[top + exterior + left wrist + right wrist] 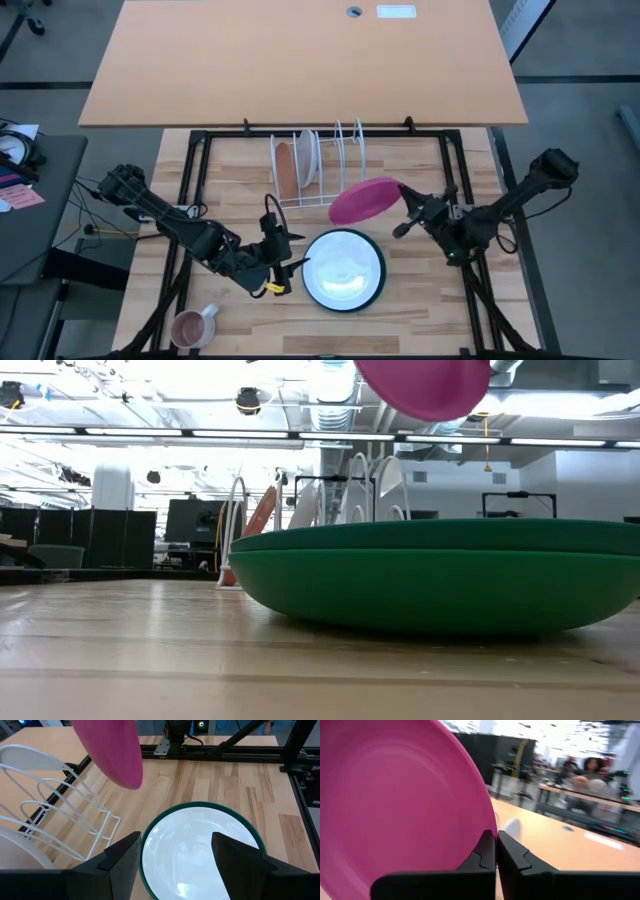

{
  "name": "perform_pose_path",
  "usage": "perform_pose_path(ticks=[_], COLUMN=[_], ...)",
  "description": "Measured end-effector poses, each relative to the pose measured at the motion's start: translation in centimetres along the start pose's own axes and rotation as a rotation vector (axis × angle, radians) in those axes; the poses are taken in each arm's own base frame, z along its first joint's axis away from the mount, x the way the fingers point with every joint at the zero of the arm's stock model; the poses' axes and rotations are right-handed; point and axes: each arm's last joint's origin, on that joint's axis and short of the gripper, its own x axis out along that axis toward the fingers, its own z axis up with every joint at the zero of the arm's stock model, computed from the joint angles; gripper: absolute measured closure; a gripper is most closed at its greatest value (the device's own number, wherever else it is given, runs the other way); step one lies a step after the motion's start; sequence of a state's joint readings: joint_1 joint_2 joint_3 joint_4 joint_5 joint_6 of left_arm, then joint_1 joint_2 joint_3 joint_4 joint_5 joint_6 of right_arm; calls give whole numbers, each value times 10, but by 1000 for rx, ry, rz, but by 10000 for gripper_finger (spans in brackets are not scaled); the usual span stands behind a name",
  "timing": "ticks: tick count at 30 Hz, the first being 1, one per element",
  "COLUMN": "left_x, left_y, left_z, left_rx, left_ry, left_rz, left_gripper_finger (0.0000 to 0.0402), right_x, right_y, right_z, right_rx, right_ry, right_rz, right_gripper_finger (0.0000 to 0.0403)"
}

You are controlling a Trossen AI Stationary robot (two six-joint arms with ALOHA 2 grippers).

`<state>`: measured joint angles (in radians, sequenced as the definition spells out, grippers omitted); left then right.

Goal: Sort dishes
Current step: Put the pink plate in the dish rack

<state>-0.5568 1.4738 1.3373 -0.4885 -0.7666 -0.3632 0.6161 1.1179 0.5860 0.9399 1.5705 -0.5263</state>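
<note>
Nearest the low camera: a dark green round plate with a white inner face, flat on the wooden table, filling the foreground.

Right gripper: fingers pressed together on the rim of the magenta pink round plate, which hangs tilted in the air off the gripper's tip. It is clear of the table, just beside the near end of the white wire rack and above the far edge of the green plate.

Left gripper: fingers spread apart, holding nothing, poised well above the green plate, which shows between the fingers in its wrist view. It does not touch the rim.

Progress, by my reckoning: partway. An orange-brown round plate and a white round plate stand upright in the rack's slots at the end farther from the right gripper. The slots nearer it look free. The pink plate is in the air, not yet slotted; the green plate has not been lifted.

Around: a small white mug with a handle sits behind the left gripper near the table's front edge, well apart from the work. In the way: the rack's upright wires, which the tilted pink plate must pass between; the green plate lies in front of that path.
</note>
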Motion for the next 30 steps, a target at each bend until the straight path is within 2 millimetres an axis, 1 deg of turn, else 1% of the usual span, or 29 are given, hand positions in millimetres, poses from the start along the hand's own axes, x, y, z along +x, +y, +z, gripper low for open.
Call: perform_pose_path(ticks=[7,22,30], left_x=[0,0,0], left_y=[0,0,0], left_z=[0,0,0], left_rx=[-2,-3,-3], left_ry=[0,0,0], left_rz=[0,0,0], left_gripper_finger=[165,165,165], right_x=[4,4,3], right_y=[2,2,3], right_z=[-1,-1,-1], right_rx=[22,21,67], right_ry=[2,2,-4], right_rz=[-17,-18,-4], right_gripper_finger=[401,402,402])
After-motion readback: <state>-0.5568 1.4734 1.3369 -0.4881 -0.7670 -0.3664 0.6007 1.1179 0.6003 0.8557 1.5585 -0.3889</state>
